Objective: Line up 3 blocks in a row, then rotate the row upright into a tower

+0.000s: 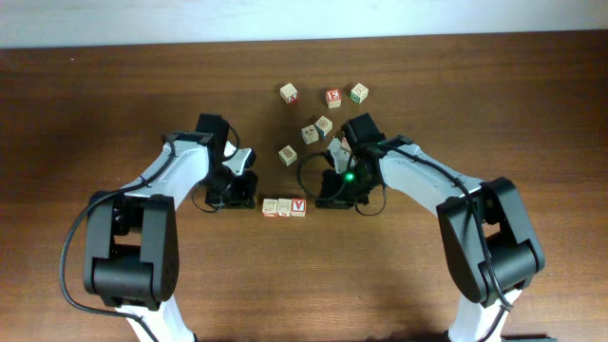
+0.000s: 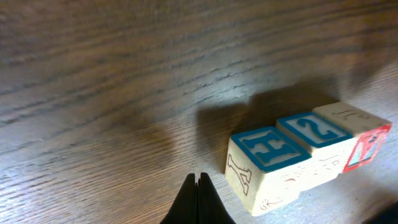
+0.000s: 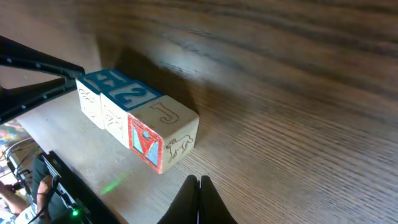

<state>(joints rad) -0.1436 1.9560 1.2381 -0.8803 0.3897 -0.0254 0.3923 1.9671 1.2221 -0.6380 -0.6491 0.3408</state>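
The left gripper [image 2: 199, 186], its fingers pressed together and empty, sits near the left end of a row of three small wooden alphabet cubes [image 1: 284, 207] on the dark wood bench [image 1: 114, 95]. The right gripper [image 3: 199, 186], likewise closed on nothing, flanks the row's red V-faced end cube [image 1: 298, 206]. Other loose wooden cubes [image 1: 311, 132] lie scattered beyond the row.

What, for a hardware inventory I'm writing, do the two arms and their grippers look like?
The left arm and right arm have white link shells between bulky black joint housings. Black cables loop alongside them. A green light glows near the right wrist. The left gripper and right gripper are black, with fingers tapering to thin tips.
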